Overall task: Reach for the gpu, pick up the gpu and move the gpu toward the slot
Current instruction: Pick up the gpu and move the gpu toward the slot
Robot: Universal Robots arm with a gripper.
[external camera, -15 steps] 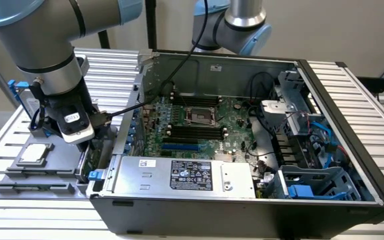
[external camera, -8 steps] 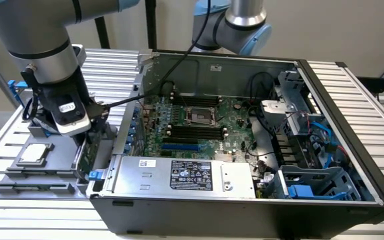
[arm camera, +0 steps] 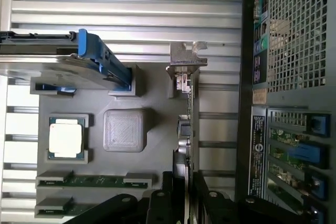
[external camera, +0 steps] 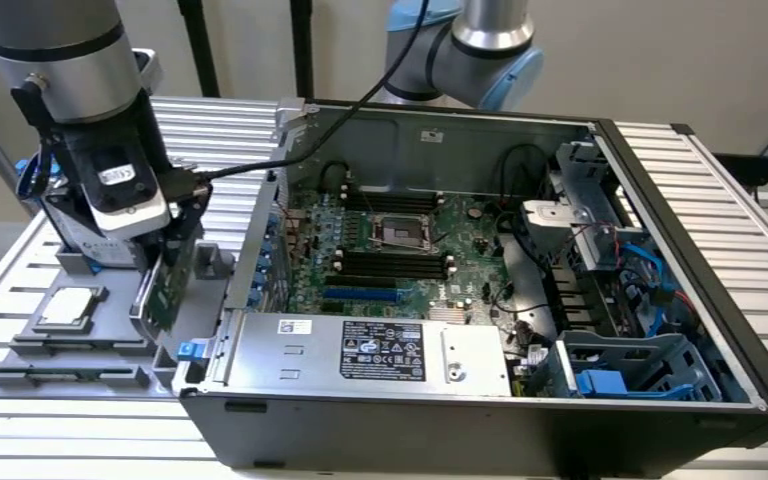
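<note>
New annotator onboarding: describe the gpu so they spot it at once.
Find the open computer case; beside it, on the exterior view's left, lies a grey parts tray. The gpu stands on edge there beneath the gripper: thin, green, unlike the flat square processor.

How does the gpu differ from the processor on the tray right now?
The gpu stands on edge; the processor lies flat. The gpu is a long green board with a metal end bracket; the processor is a small silver square. The gripper is closed on the gpu; the processor sits untouched. Both are at the grey tray.
</note>
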